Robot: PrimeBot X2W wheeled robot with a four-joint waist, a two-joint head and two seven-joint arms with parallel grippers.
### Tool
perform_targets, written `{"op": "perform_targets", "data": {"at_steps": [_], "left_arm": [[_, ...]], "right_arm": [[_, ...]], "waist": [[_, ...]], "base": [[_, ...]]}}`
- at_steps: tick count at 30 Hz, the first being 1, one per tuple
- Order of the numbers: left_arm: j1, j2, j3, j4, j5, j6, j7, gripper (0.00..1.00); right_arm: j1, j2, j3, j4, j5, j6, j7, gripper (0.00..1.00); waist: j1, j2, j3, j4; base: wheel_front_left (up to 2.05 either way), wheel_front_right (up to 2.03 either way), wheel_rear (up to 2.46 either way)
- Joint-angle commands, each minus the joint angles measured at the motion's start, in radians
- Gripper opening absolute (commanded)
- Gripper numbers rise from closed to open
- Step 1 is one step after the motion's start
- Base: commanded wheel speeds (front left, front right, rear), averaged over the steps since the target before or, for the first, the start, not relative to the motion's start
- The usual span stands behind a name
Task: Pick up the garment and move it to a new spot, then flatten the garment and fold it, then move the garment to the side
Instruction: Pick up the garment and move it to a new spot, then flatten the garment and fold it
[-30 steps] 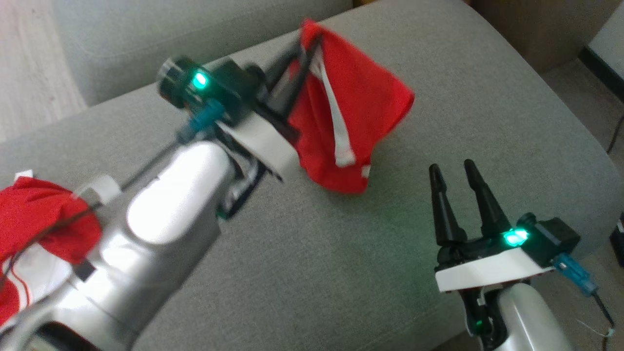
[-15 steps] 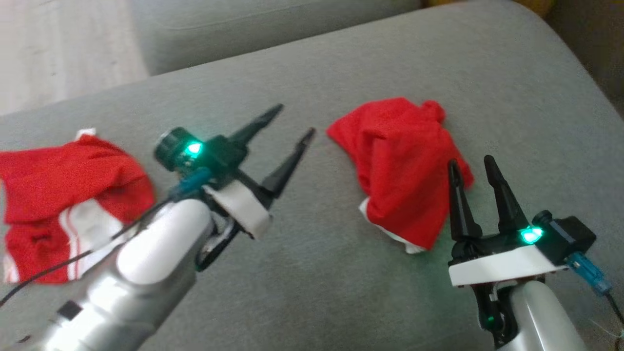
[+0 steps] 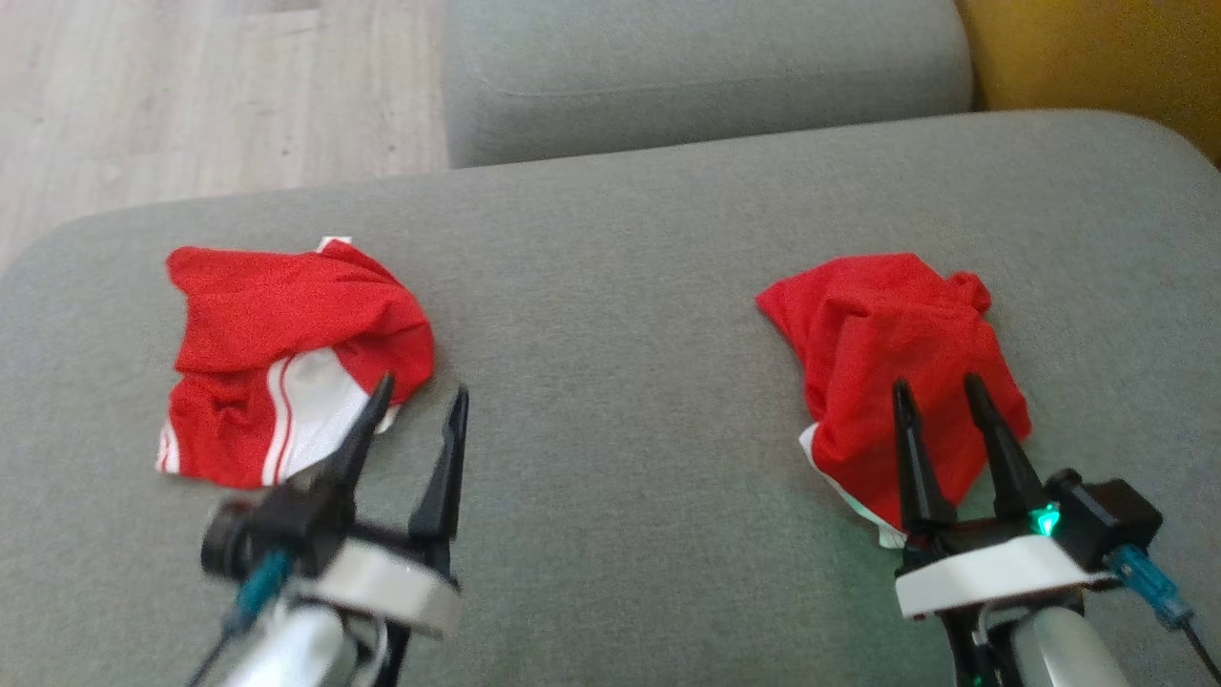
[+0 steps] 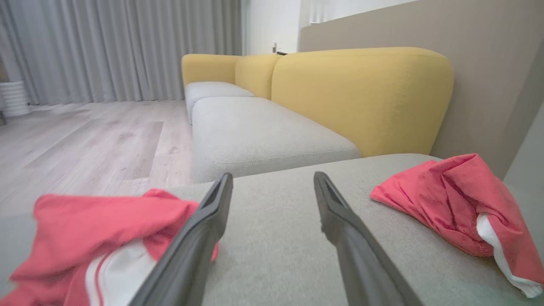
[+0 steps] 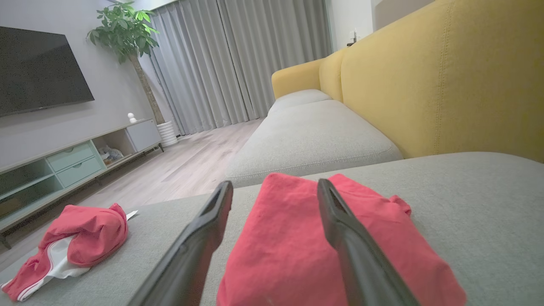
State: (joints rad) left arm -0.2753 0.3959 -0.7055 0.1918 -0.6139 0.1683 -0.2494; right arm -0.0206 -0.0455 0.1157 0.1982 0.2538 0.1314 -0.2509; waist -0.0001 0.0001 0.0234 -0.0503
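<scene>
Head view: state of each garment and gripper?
left garment: crumpled, unfolded, lying on the cushion
right garment: bunched in a heap, unfolded, lying on the cushion
left gripper: open, empty, beside the left garment
right gripper: open, empty, fingers over the right garment; contact unclear
</scene>
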Motion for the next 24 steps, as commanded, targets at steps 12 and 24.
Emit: {"op": "perform_targets", "data": {"at_steps": [12,24], "left_arm": [[0.175,-0.121,0.233,-0.125,0.212,-0.036,-0.012,1.0],[0.185,-0.191,0.341,-0.104,0.294,-0.13,-0.012,1.0]], "right_arm": [[0.002,-0.005,-0.021,-0.007,-0.023,-0.001,-0.011,1.0],[-0.05,-0.005,-0.049,0.336,-0.049,-0.001,-0.005,1.0]], "waist": [[0.0001,-0.0001,-0.015,0.035],[0.0001,-0.0001,0.03,0.037]], "base": [[0.0,0.0,0.0],[0.0,0.0,0.0]]}}
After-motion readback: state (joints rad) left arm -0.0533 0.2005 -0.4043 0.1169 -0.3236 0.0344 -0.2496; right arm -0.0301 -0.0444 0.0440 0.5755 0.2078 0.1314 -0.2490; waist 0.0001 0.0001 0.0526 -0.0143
